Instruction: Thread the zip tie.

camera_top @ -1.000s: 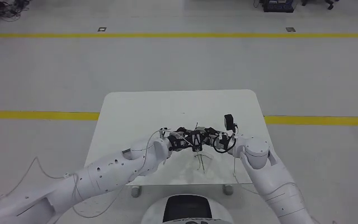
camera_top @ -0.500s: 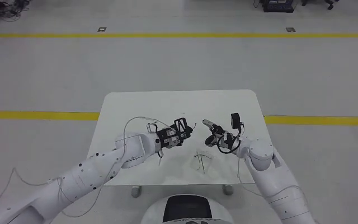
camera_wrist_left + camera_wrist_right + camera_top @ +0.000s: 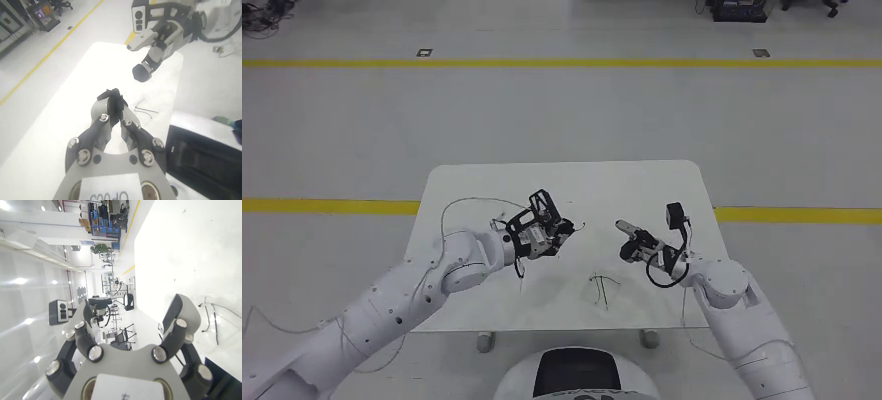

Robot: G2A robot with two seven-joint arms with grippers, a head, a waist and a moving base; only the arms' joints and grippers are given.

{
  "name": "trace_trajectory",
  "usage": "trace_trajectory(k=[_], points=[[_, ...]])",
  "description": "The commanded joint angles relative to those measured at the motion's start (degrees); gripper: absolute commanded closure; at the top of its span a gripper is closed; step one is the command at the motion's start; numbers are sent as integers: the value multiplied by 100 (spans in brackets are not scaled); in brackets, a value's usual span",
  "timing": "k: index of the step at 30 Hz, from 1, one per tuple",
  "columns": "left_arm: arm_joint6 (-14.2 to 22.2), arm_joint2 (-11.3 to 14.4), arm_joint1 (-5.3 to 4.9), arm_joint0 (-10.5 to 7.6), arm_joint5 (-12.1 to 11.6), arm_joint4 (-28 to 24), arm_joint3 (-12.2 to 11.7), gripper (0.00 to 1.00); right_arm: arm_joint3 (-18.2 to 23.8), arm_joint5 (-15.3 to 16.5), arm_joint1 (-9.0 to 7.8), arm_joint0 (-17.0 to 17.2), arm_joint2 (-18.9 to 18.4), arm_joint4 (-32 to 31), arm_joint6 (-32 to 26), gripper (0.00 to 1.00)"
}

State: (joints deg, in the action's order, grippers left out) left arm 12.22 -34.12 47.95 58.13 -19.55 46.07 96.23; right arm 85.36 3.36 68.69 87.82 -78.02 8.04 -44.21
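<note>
A white table point(image 3: 482, 195) with rounded corners is seen from above, and both arms are held over its near half. The left claw point(image 3: 564, 230) is held above the table left of the middle, and in its own wrist view the left claw point(image 3: 114, 102) is seen closed, its two fingertips pressed together with ragged black pad material at the tips; whether anything thin is pinched between them cannot be told. The right claw point(image 3: 625, 240) is held above the table right of the middle, pointed toward the left one and kept well apart from it. In the right wrist view the right claw point(image 3: 132, 306) is shown open, its ribbed black pads spread wide with nothing between them, and the same open right claw point(image 3: 136, 59) is caught from the left wrist view, raised off the table point(image 3: 75, 81). The zip ties point(image 3: 602, 285) are found lying loose on the table near its front edge, between the two arms and nearer the robot than either claw, touched by neither. They are seen as thin dark bent strands crossing one another point(image 3: 145, 111), and their exact number cannot be made out. In the right wrist view the zip ties point(image 3: 211, 304) are seen flat on the table point(image 3: 170, 247) just beyond one finger of the open claw.
</note>
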Motion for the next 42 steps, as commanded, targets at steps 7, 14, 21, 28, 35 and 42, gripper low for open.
trace_trajectory(k=[7,14,21,28,35,42], points=[[-21,23,-184,-30,7,-1640,67,100,-582,1095,-51,-154,-31,342,-897,0],[-33,26,-181,-12,12,-1676,61,100,-566,1127,-47,-142,16,397,-938,0],[700,-133,-113,163,7,-4277,-219,100,-1060,1613,-58,-356,28,1036,-1831,0],[1362,-334,-80,328,7,-5674,-350,100,-1158,1613,17,-496,-75,1344,-2448,0],[1212,-431,-72,281,7,-5006,-310,100,-1255,1613,49,-527,-80,1418,-2565,0],[1674,-438,-15,447,265,-6450,-565,100,-1280,1613,78,-570,-14,1654,-2756,0]])
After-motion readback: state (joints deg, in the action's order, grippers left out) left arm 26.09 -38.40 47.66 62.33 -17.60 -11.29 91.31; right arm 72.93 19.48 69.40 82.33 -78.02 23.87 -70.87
